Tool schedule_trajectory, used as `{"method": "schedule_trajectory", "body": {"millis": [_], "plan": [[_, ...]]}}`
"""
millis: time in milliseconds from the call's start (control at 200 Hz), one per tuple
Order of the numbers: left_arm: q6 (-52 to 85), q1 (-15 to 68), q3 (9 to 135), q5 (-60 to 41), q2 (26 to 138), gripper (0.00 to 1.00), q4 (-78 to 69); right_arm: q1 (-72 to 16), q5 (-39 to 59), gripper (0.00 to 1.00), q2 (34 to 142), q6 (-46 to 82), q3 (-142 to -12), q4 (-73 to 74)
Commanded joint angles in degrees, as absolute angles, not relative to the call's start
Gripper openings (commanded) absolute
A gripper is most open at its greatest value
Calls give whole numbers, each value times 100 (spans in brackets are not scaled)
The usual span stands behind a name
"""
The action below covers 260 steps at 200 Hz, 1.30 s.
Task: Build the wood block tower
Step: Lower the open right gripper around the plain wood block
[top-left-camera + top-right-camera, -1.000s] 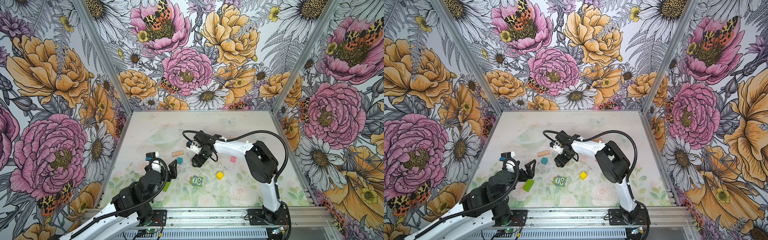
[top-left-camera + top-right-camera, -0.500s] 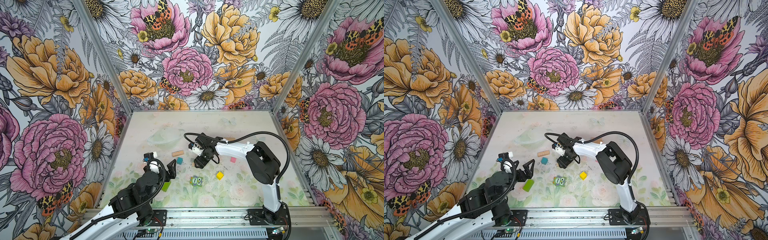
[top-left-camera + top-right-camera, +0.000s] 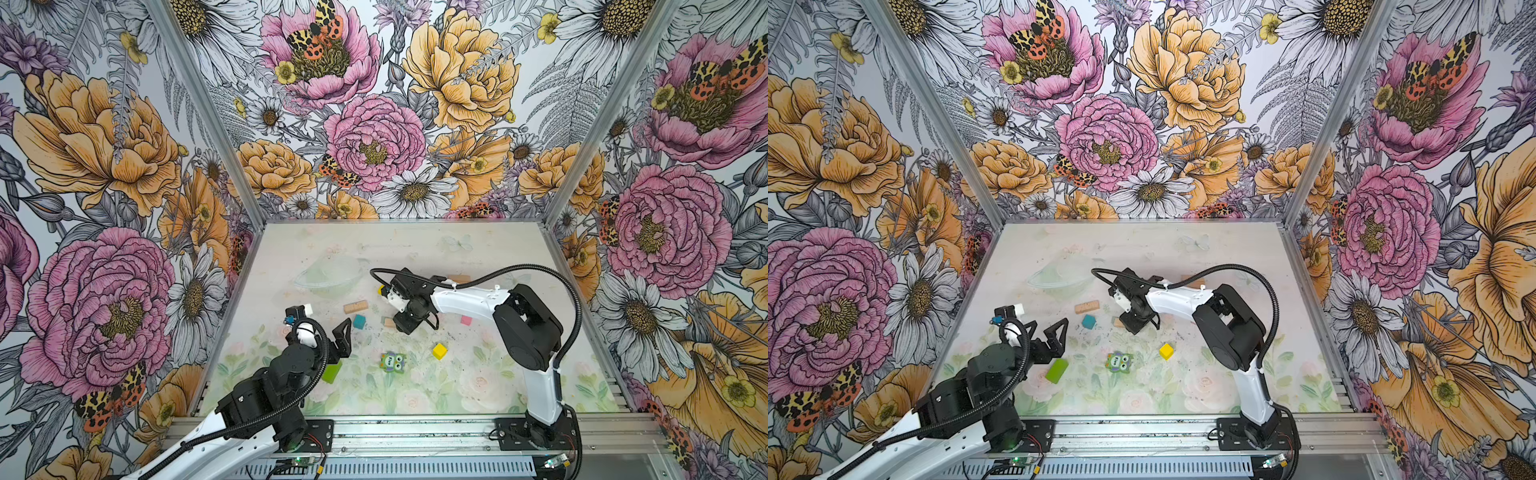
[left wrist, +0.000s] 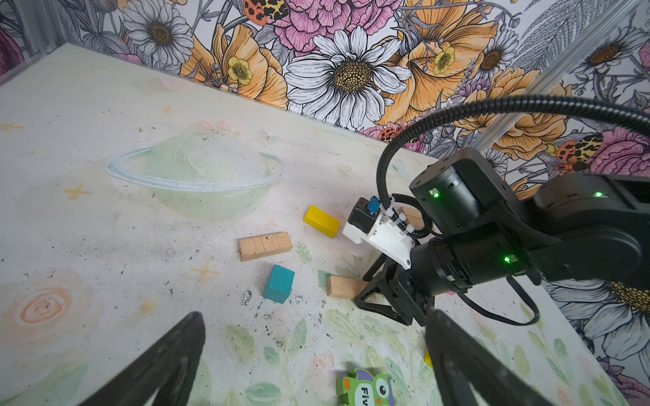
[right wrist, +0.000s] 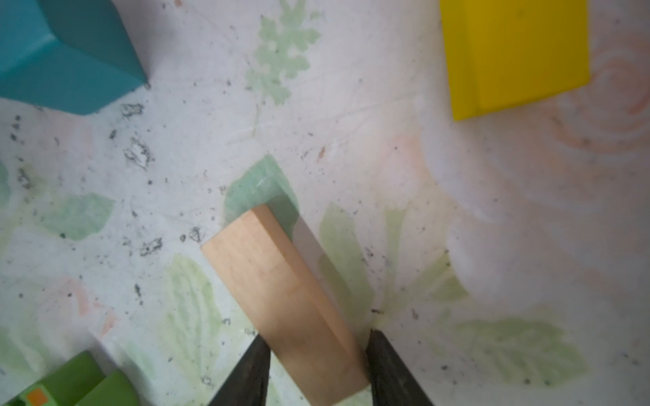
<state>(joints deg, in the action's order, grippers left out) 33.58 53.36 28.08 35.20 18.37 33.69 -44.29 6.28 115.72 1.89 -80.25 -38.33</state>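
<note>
The wood blocks lie singly on the table, and no tower is in view. My right gripper (image 5: pixel 316 339) points down at mid-table (image 3: pixel 405 326), shut on one end of a plain tan bar (image 5: pixel 281 298) (image 3: pixel 389 322) that rests on the surface; both fingers press its sides. Beside it are a teal cube (image 3: pixel 359 321) and a ridged tan bar (image 3: pixel 355 306). My left gripper (image 4: pixel 314 316) (image 3: pixel 1040 332) hovers open and empty at the front left, above a lime-green block (image 3: pixel 1057 370), with the owl block (image 3: pixel 392 361) to its right.
A yellow cube (image 3: pixel 439 351) and a pink block (image 3: pixel 466 320) lie right of the middle. A yellow bar (image 4: pixel 321 220) and another tan bar (image 3: pixel 459 277) sit behind the right arm. Flowered walls enclose the table on three sides.
The right gripper's jaws have narrowed from wide apart onto the tan bar, and it has shifted slightly to the right. The left gripper has stayed open, nearly in place.
</note>
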Motion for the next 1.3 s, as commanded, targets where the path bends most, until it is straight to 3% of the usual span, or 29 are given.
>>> {"method": "schedule_trajectory", "body": {"millis": [0,255,691,1296], "plan": [[3349,5294,2803,3581,1791,99,3429,-4472,312,45,11365,382,-7890,-3946],[3304,5284,2829,3605,1811,99,3420,-4495,245,44,11226,565,-7755,-3946],[3284,5248,2947,3595,2018,99,3415,-4512,176,57,11099,71,-8031,-4046],[3269,4975,2945,3264,2153,99,3395,-4692,670,56,11796,-140,-8638,-4130]]}}
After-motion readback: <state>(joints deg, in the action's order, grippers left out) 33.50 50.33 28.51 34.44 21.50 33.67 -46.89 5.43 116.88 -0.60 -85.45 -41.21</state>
